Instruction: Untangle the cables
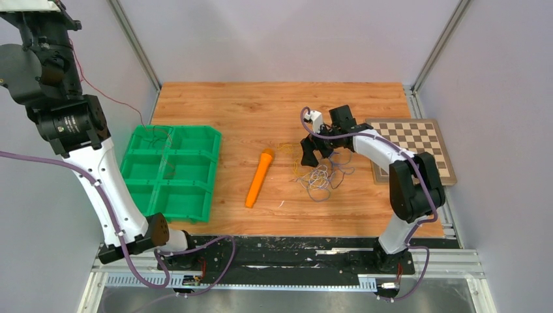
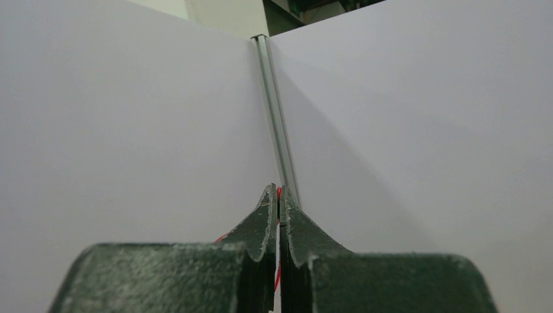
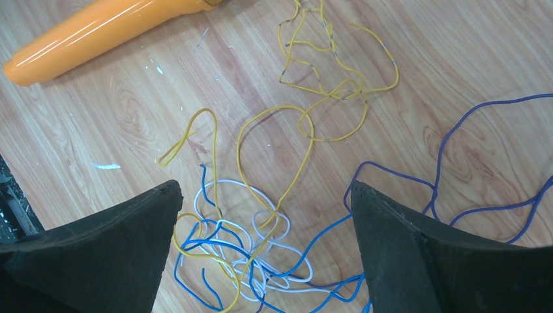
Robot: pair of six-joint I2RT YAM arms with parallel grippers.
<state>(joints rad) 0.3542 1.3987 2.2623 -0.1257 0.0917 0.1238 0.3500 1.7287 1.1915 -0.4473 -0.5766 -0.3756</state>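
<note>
The right end effector [image 3: 264, 195] hangs spread wide over the tangled yellow, white and blue cables [image 3: 251, 257] on the tabletop [image 1: 261, 104], seemingly ready to straddle a strand; the left end effector [image 2: 278, 199], high up, pinches a red cable [image 2: 278, 277], probably to draw it free

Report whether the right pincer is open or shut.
Open: the right pincer has its fingers wide apart above the tangled cables.

The cables [image 3: 261, 261] lie in a loose knot on the tabletop [image 3: 130, 111] directly under the right gripper [image 3: 264, 189]. White and blue loops are tangled together, yellow curls spread ahead of it, and purple-blue strands trail to its right. A thin red cable [image 2: 278, 280] is pinched in the left gripper [image 2: 279, 190].
</note>
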